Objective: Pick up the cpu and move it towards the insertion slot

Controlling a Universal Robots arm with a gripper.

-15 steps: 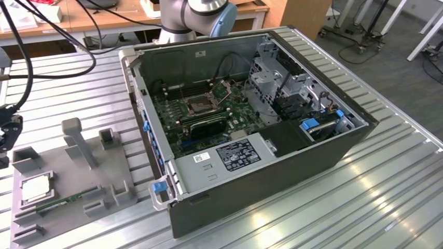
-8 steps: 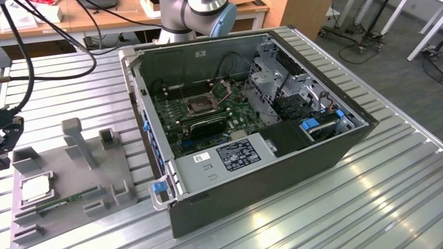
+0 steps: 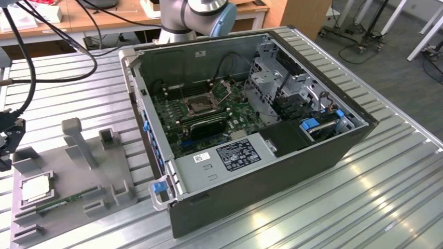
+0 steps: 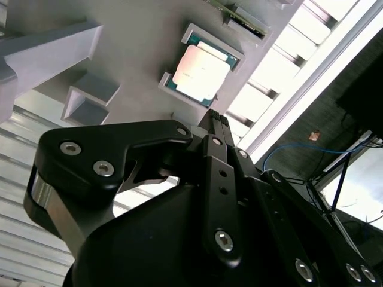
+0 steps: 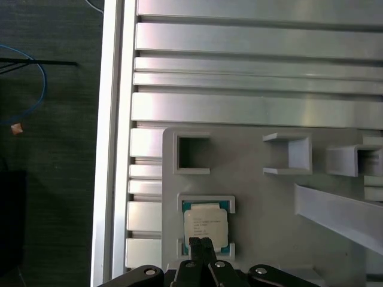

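1. My claw [image 5: 201, 243] is nearest. Its two black fingers are pressed together tip to tip, with nothing between them.
2. Just past the tips lies the cpu [image 5: 206, 222], flat with its silver top up and a greenish rim around it, seated in a square pocket. In the first wrist view my tips overlap its near edge. I cannot tell whether they touch it.
3. That pocket is part of a grey holder plate [image 5: 263, 197], which also has other square pockets and a slanted upright post [image 3: 80, 141].
4. In the exterior view a green memory stick [image 3: 66, 201] lies on the same plate, just beside the cpu, toward the exterior view's right.
5. The plate rests on a ribbed aluminium table [image 5: 251, 66].
6. Farther off, toward the exterior view's right, an open computer case [image 3: 332, 155] lies on the table with its motherboard showing. On that board is the insertion slot [image 3: 201, 106], a silver frame around a dark centre, well apart from the cpu.
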